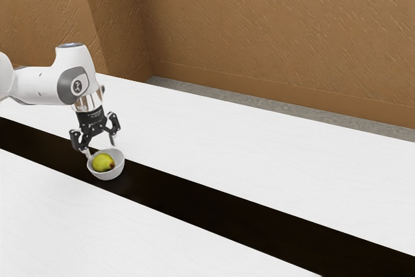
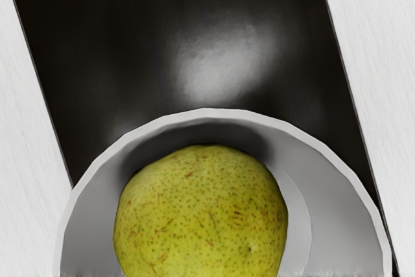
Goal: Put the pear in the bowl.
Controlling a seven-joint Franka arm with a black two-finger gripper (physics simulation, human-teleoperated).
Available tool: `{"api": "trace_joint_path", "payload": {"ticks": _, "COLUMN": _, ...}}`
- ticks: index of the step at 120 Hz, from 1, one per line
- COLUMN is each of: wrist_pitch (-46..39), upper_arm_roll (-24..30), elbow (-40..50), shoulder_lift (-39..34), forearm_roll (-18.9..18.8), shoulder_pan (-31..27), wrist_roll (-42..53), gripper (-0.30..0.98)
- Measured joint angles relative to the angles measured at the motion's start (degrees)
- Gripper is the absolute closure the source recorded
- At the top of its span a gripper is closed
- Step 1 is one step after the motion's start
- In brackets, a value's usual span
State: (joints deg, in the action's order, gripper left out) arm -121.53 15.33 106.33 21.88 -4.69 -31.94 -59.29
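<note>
White smooth table point(image 1: 259, 154) is carrying a long glossy black strip point(image 1: 194, 202). Black two-finger gripper point(image 1: 101, 152) is hanging at bowl's 11 o'clock, exterior view, fingers spread, pinching nothing. Round pale-grey bowl point(image 1: 114, 170) is holding speckled yellow-green pear point(image 2: 202, 215). Risk: fingertip catching rim during a crooked retreat, tipping bowl, rolling pear out.
</note>
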Motion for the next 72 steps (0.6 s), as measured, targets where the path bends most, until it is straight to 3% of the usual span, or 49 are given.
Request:
{"api": "trace_joint_path", "payload": {"ticks": 24, "wrist_pitch": 2.1, "upper_arm_roll": 4.1, "elbow": 1.3, "shoulder_lift": -5.3, "forearm_roll": 0.0, "shoulder_pan": -0.2, "wrist_roll": 5.1, "gripper": 0.02}}
{"api": "trace_joint_path", "payload": {"ticks": 46, "wrist_pitch": 10.3, "upper_arm_roll": 13.2, "elbow": -5.7, "shoulder_lift": -14.4, "forearm_roll": -0.5, "shoulder_pan": 1.2, "wrist_roll": 15.6, "gripper": 0.01}}
{"api": "trace_joint_path", "payload": {"ticks": 52, "wrist_pitch": 13.4, "upper_arm_roll": 9.4, "elbow": -8.9, "shoulder_lift": -16.7, "forearm_roll": -0.5, "shoulder_pan": 7.7, "wrist_roll": 18.8, "gripper": 0.01}}
{"api": "trace_joint_path", "payload": {"ticks": 65, "wrist_pitch": 19.7, "upper_arm_roll": -10.9, "elbow": -11.7, "shoulder_lift": -22.9, "forearm_roll": 0.4, "shoulder_pan": 33.4, "wrist_roll": 24.8, "gripper": 0.0}}
{"api": "trace_joint_path", "payload": {"ticks": 72, "wrist_pitch": 22.5, "upper_arm_roll": -15.5, "elbow": -12.0, "shoulder_lift": -24.2, "forearm_roll": 0.9, "shoulder_pan": 41.7, "wrist_roll": 27.6, "gripper": 0.0}}
